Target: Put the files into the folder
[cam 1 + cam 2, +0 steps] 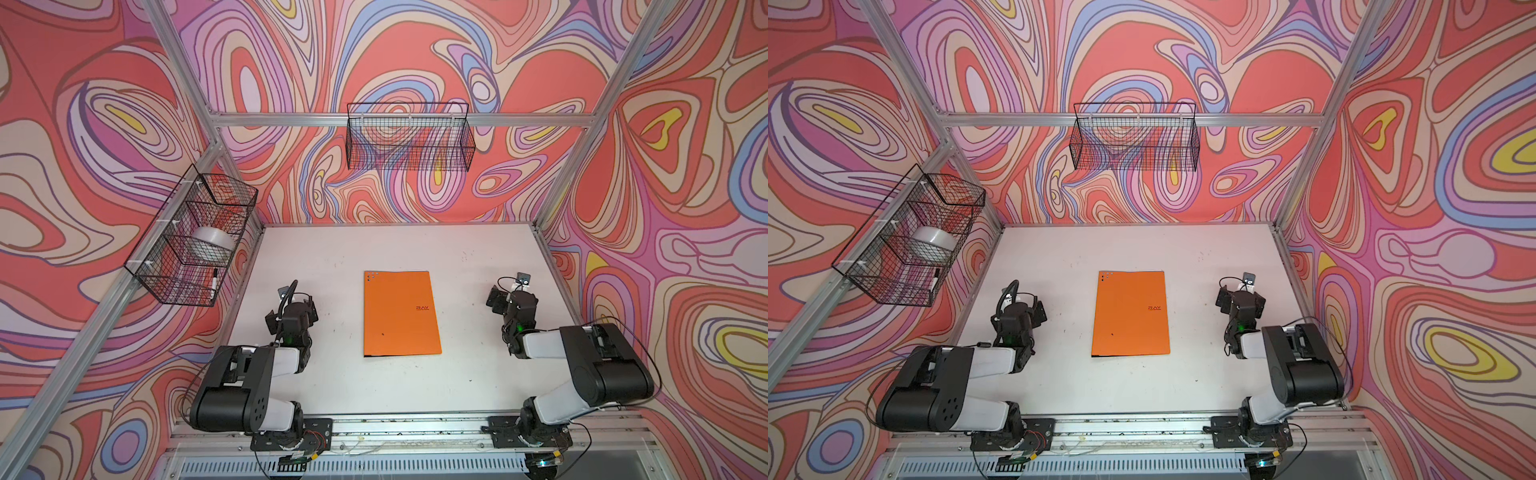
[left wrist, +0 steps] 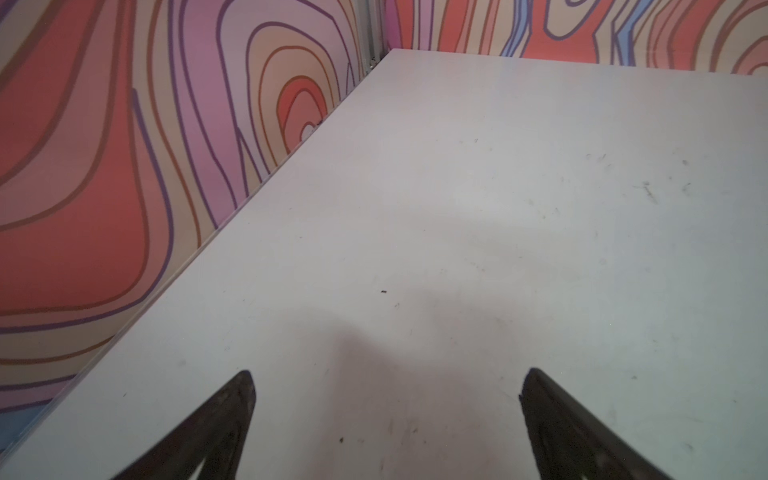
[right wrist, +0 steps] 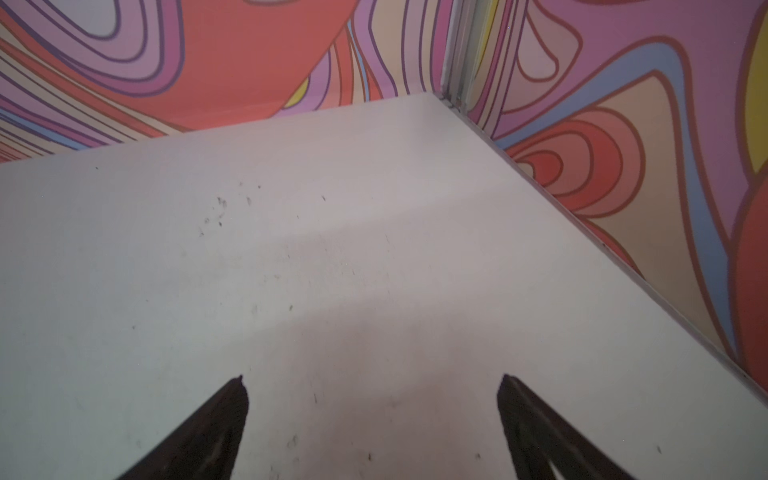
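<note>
Walls [image 1: 415, 62]: swirled red, pink and lilac print is seen on all three sides, framed in aluminium rail.
Worktop [image 1: 332, 386]: pale, scuffed, and bare apart from one item at its middle.
Left arm [image 1: 249, 374]: folded back on its own side, well apart from the middle.
Right arm [image 1: 598, 361]: folded likewise on the opposite side.
Back basket [image 1: 409, 137]: black wire, hung on the far rail, nothing seen in it.
Side basket [image 1: 195, 237]: hung on the left rail, with a white roll [image 1: 212, 245] and a marker [image 1: 214, 284] inside.
Folder [image 1: 399, 313]: orange, closed and flat, lying between the two arms and touched by neither. A thin dark strip shows along its near edge.
Left jaws: spread wide over bare surface in the wrist view, nothing between them.
Right jaws: spread wide too, empty.
Logo [image 1: 422, 308]: small dark text near the folder's right edge.
Files: no loose sheets are seen anywhere. Whether they lie inside the closed cover cannot be told.
Step in hand: judged as either finished or not yet begun.
Doing it well: if the cover is to be opened, a free edge should be found first. One tip should be slid low beneath it while the folder is pinned by the other arm, since thin card is likely to skate.
</note>
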Controlling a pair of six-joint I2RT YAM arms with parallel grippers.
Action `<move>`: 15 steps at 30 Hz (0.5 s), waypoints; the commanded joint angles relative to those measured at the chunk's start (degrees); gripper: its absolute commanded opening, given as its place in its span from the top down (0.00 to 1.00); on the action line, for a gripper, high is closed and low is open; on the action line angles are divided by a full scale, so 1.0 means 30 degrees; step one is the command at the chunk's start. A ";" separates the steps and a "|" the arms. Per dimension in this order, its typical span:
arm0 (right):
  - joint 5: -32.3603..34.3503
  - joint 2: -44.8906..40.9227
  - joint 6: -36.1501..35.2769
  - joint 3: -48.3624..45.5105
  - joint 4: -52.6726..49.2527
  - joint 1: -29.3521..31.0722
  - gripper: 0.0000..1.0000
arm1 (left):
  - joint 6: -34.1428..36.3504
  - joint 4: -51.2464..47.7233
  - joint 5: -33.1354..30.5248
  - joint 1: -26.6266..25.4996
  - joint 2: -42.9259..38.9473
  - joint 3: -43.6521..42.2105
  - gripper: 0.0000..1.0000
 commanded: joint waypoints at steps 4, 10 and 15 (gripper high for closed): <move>-0.2493 0.1476 -0.0603 0.0739 0.2626 -0.0817 0.02 | 0.0919 0.3757 0.3238 0.0447 0.1440 0.0026 0.00; -0.1964 0.1479 -0.0717 0.1644 0.0956 -0.0711 0.02 | 0.1678 0.2098 0.3943 0.0301 0.2349 0.1757 0.00; -0.1865 0.1468 -0.0893 0.1520 0.1321 -0.0564 0.02 | 0.1633 0.1685 0.3948 0.0272 0.2162 0.1711 0.00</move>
